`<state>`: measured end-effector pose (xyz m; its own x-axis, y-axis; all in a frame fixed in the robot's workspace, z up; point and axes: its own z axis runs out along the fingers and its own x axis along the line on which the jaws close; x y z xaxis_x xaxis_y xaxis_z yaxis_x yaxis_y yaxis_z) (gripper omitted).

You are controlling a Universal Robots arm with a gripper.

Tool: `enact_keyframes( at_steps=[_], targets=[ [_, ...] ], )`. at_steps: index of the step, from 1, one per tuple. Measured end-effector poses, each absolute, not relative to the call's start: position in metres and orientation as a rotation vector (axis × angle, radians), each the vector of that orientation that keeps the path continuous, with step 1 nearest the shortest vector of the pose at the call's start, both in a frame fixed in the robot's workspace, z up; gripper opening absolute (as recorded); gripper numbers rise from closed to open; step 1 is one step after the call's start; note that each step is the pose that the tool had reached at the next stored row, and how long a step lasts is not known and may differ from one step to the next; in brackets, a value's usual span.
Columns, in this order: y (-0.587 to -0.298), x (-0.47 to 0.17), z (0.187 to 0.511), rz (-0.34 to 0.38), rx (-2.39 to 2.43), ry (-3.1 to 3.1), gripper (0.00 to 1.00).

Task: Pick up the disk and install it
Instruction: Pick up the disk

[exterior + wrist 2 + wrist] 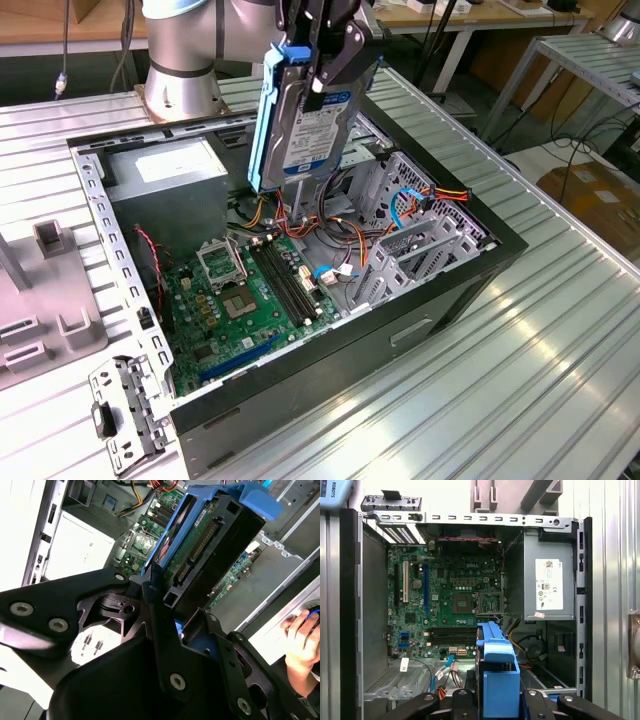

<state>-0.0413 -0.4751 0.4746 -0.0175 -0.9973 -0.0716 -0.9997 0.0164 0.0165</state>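
The disk [305,130] hangs upright above the open computer case [470,270], its white label with a blue band facing the exterior view and a blue plastic carrier along its edges. My gripper [322,92] is shut on its upper part. In the second wrist view the disk's [210,545] green circuit-board side and connector show, clamped between my black fingers [155,605]. In the first wrist view the blue carrier of the disk [497,672] stands above the case's interior, near the metal drive cage [395,680].
Inside the case lie the green motherboard [240,300], the grey power-supply box [165,170], loose coloured cables [330,225] and the drive cage [420,240]. A metal bracket [125,415] and a grey fixture [45,300] sit beside the case. A person's hand [302,640] is nearby.
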Motion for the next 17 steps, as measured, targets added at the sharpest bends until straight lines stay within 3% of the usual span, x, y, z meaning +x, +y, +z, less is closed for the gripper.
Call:
enact_keyframes(
  at_steps=[3,4,17],
  targets=[
    [-0.483,-0.041,0.475,0.096,-2.174,2.211,0.37],
    [-0.497,-0.041,0.475,0.096,-2.174,2.211,0.37],
    [-0.517,-0.041,0.475,0.096,-2.174,2.211,0.37]
  ],
)
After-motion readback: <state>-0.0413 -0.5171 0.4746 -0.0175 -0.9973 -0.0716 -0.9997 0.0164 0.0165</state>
